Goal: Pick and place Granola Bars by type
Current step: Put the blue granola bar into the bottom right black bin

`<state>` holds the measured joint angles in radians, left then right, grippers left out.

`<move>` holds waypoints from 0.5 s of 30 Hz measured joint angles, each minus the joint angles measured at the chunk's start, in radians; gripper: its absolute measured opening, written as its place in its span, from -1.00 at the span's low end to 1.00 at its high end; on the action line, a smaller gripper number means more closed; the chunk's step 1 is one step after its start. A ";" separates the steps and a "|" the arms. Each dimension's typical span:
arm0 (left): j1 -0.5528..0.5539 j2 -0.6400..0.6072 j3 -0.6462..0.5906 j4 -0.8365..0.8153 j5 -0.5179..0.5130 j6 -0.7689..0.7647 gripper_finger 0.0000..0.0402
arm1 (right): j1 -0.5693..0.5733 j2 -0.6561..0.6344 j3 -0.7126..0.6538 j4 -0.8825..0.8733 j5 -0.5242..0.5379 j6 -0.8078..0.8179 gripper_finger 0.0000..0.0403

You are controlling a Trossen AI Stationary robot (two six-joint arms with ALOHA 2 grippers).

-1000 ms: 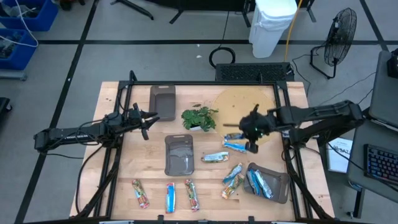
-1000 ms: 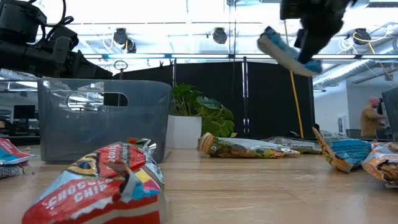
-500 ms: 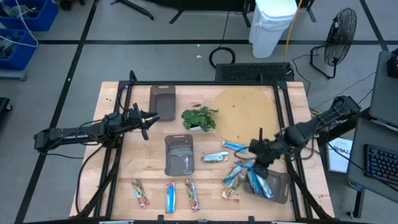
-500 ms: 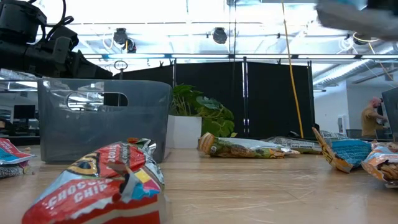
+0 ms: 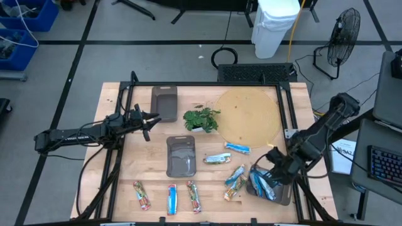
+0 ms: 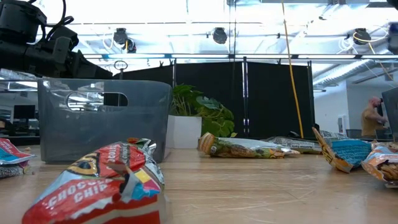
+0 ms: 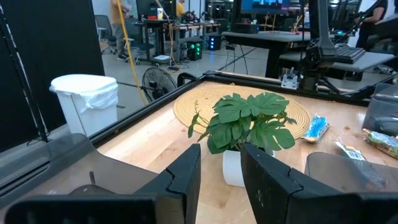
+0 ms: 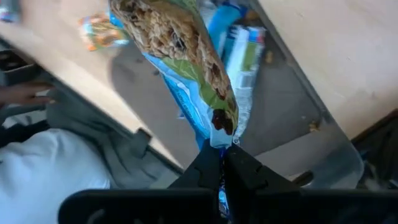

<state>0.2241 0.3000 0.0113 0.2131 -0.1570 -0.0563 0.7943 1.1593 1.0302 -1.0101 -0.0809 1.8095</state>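
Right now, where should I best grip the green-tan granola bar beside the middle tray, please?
Grip the green-tan granola bar at mid-length across its narrow width, from above: it lies flat, with bare table along both long sides. The open left gripper is free; the right gripper holds a blue bar.

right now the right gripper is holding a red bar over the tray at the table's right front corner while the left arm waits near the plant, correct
Not quite: the bar is blue, not red. The right wrist view shows the right gripper shut on a blue-wrapped granola bar, hanging above the tray that already holds blue bars. The rest holds: in the high view the tray sits at the right front corner and the left gripper waits by the plant.
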 joint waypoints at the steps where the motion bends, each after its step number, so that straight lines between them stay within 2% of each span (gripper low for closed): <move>1: 0.000 0.000 0.000 0.000 0.000 0.000 -0.41 | 0.011 0.000 -0.014 0.006 0.000 0.017 -1.00; 5: 0.000 0.000 0.000 0.000 0.000 0.000 -0.41 | 0.044 0.000 -0.086 0.076 -0.007 0.058 -1.00; 15: 0.000 0.000 0.000 0.000 0.000 0.000 -0.41 | 0.053 0.001 -0.285 0.320 -0.121 0.102 -1.00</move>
<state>0.2241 0.3000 0.0113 0.2131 -0.1570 -0.0563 0.8474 1.1599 0.7451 -0.6905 -0.2020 1.9113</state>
